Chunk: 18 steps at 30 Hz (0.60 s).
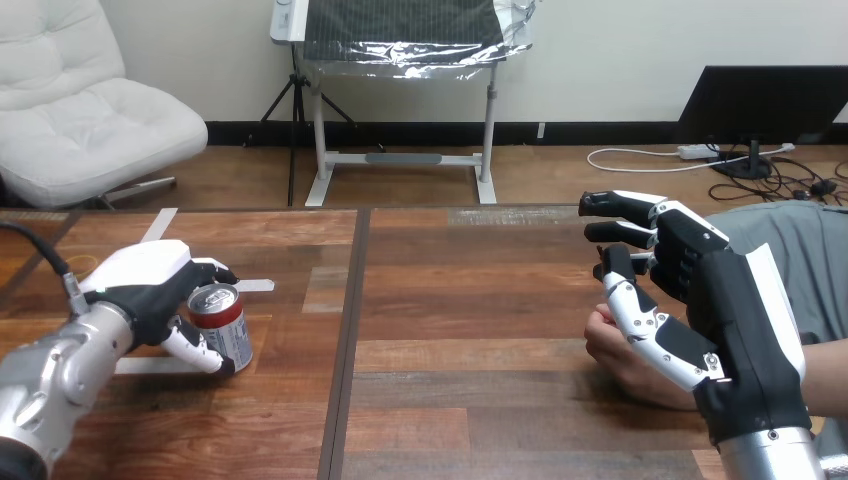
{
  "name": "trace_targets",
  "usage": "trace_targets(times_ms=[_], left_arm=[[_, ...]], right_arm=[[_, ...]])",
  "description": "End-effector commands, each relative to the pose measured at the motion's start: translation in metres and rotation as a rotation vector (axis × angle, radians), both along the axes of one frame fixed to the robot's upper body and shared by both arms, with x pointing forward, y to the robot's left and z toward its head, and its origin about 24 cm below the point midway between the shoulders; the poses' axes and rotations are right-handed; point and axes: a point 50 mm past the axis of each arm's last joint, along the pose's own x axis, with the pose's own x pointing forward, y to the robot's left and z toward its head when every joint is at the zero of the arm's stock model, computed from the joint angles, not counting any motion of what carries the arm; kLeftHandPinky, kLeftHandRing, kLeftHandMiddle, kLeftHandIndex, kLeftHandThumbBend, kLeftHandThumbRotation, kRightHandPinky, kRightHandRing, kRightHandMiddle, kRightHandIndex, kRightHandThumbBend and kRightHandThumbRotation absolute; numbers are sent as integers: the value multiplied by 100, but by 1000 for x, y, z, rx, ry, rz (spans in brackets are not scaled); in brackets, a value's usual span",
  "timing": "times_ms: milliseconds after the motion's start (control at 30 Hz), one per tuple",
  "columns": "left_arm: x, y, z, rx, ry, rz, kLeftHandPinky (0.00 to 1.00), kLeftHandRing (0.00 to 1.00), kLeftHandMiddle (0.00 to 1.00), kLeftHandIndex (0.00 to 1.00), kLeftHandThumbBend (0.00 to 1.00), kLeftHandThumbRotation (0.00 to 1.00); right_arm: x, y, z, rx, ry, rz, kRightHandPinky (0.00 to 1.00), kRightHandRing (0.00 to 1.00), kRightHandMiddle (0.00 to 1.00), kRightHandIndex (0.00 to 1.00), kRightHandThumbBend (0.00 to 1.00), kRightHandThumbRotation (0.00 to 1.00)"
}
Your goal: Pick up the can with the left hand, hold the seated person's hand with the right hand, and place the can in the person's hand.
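Note:
A red and silver can (pixel 222 322) stands upright on the wooden table (pixel 470 300) at the left. My left hand (pixel 140 283) is wrapped round it, fingers behind its top and the thumb curled across its front near the base. At the right, the person's hand (pixel 610 345) rests on the table with its fingers curled in. My right hand (pixel 735 300) is held over it, fingers relaxed and spread toward the left with nothing in them. It hides the person's wrist and part of the hand, and I cannot tell whether the two touch.
White tape strips (pixel 256 285) lie on the table beside and under the can. A dark seam (pixel 350 330) runs front to back down the tabletop. The person's forearm (pixel 825 375) comes in from the right edge.

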Motion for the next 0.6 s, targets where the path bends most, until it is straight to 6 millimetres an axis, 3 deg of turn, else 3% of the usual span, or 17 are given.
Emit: trace_targets(times_ms=[0, 300, 567], left_arm=[[20, -11, 24, -57, -115, 0, 74, 81, 83, 83, 76, 16], [20, -14, 21, -76, -143, 1, 70, 79, 81, 81, 75, 16], [20, -14, 18, -107, -165, 18, 65, 72, 77, 77, 74, 5]], right_arm=[[9, 2, 20, -11, -104, 32, 57, 73, 77, 69, 15, 0], [8, 1, 20, -18, -105, 32, 56, 72, 77, 68, 15, 0], [8, 1, 20, -18, -104, 31, 56, 72, 76, 68, 15, 0]])
